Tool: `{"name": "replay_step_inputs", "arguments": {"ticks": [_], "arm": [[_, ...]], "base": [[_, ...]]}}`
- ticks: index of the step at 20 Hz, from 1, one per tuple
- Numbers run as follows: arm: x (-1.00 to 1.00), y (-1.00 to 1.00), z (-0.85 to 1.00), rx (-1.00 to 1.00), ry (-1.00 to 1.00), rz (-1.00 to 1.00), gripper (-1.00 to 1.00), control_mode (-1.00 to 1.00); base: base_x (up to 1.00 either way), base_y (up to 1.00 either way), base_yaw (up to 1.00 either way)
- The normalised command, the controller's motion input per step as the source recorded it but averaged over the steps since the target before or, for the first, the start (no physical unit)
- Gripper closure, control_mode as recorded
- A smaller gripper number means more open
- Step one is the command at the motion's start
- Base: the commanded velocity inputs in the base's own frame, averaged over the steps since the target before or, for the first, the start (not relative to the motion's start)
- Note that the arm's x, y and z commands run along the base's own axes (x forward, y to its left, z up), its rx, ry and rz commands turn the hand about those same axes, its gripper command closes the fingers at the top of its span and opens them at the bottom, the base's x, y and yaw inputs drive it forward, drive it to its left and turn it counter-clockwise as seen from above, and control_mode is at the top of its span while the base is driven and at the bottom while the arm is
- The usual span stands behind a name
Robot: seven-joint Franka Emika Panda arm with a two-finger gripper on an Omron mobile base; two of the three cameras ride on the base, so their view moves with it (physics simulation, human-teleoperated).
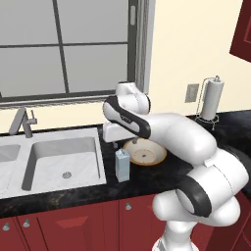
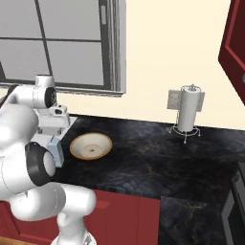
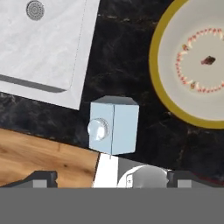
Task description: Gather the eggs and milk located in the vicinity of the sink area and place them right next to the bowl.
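The milk (image 1: 122, 165) stands upright on the black counter, between the sink area (image 1: 54, 162) and the bowl (image 1: 145, 152). It is a small pale blue carton, close to the bowl's left rim but apart from it. My gripper (image 1: 115, 142) hangs just above the carton, open, with nothing between its fingers. In the hand view I look straight down on the milk (image 3: 113, 126), with its round cap, and my gripper (image 3: 114, 178) has one dark tip on each side of the carton. The tan-rimmed bowl (image 3: 192, 65) lies at the upper right there, and the sink (image 3: 43, 43) at the upper left. The eggs are out of view.
A grey faucet (image 1: 23, 122) rises behind the sink. A paper-towel roll on a wire stand (image 2: 188, 113) sits at the back right of the counter (image 2: 153, 158). Dark red cabinets hang at the upper right, and a window fills the wall behind.
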Motion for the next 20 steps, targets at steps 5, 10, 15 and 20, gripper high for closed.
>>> {"name": "replay_step_inputs", "arguments": {"ticks": [5, 10, 15, 20], "arm": [[0.34, -0.13, -0.10, 0.09, 0.02, -0.06, -1.00, -1.00], [0.17, 0.00, -0.19, 0.02, 0.06, -0.01, -1.00, -1.00], [0.03, 0.06, -0.13, 0.00, 0.01, 0.00, -1.00, -1.00], [-0.05, 0.06, 0.00, -0.02, 0.00, 0.00, -1.00, -1.00]], "base": [[0.00, 0.00, 0.00], [0.00, 0.00, 0.00], [0.00, 0.00, 0.00], [0.00, 0.00, 0.00]]}}
